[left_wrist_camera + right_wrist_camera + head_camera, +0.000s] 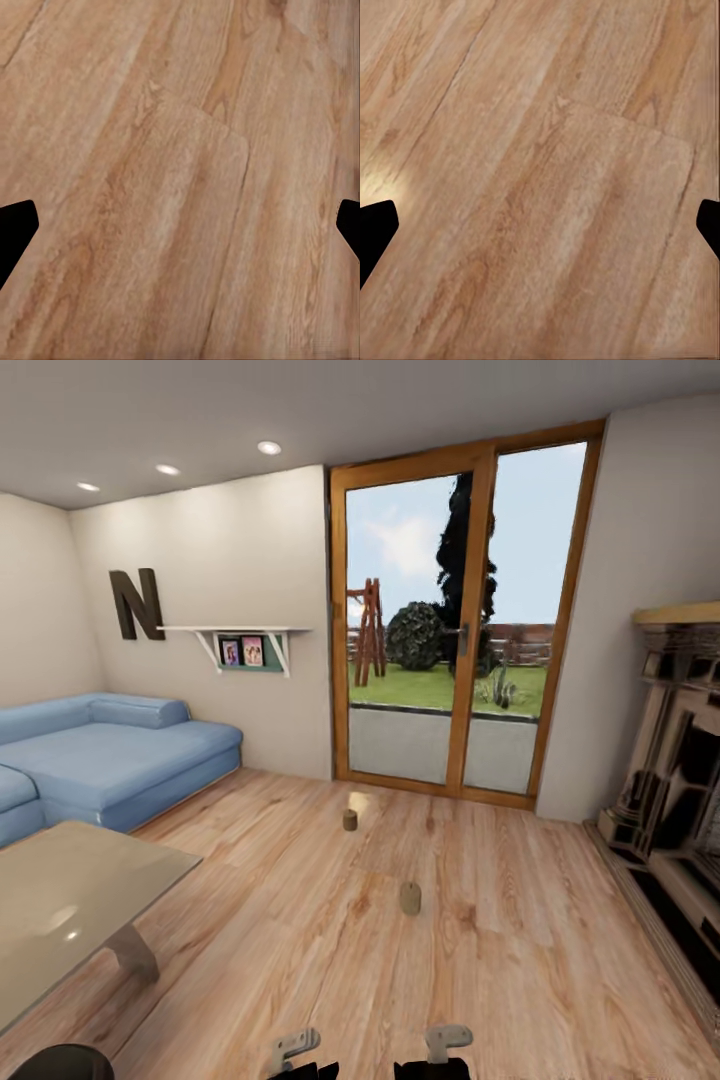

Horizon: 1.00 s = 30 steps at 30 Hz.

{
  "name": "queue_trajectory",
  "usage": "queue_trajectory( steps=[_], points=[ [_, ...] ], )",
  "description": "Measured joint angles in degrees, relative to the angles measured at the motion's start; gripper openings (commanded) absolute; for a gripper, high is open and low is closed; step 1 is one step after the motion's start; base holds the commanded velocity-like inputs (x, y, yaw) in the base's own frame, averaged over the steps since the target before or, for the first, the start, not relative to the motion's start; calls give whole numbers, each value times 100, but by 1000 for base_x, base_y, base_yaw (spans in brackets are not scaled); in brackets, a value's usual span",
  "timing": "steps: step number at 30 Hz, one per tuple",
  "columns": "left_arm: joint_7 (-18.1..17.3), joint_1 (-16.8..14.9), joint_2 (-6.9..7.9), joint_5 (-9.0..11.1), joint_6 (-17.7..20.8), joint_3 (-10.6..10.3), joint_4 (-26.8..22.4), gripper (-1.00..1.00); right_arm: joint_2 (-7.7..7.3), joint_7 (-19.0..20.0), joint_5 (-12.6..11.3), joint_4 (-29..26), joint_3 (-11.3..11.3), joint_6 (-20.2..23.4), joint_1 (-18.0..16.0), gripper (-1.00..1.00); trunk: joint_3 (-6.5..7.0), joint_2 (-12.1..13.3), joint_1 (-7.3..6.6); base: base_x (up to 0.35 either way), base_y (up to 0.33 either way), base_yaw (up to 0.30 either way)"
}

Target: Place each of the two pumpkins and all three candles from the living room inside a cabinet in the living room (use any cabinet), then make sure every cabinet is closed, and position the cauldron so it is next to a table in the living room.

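Note:
Two short beige candles stand upright on the wooden floor in the head view: one candle (410,898) ahead of me, the other candle (350,820) farther off, toward the glass door. Both arms sit low at the frame's bottom edge, the left arm (294,1050) and the right arm (446,1043), well short of the near candle. The left gripper (180,232) is open over bare floorboards, and so is the right gripper (540,229). A black rounded shape (60,1063) at the lower left edge is cut off; I cannot tell whether it is the cauldron. The pumpkins and the cabinet are out of view.
A glass-topped coffee table (70,900) stands at the left, with a blue sofa (110,755) behind it. A fireplace surround (680,780) lines the right wall. The wood-framed glass door (455,630) is straight ahead. Open floor lies between me and the candles.

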Motion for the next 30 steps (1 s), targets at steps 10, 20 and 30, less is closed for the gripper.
queue_trajectory(
  steps=[10,20,30],
  points=[
    [0,0,0,0,3,6,0,100,1,0,0,0,-14,9,0,100,48,0,2,-172,0,-269],
    [0,-1,3,0,3,6,0,100,-19,0,-22,2,-37,1,0,100,92,0,1,-213,0,-272],
    [0,0,0,0,3,0,0,100,-17,0,-32,4,-36,2,0,100,137,0,0,-8,0,-272]
  ],
)
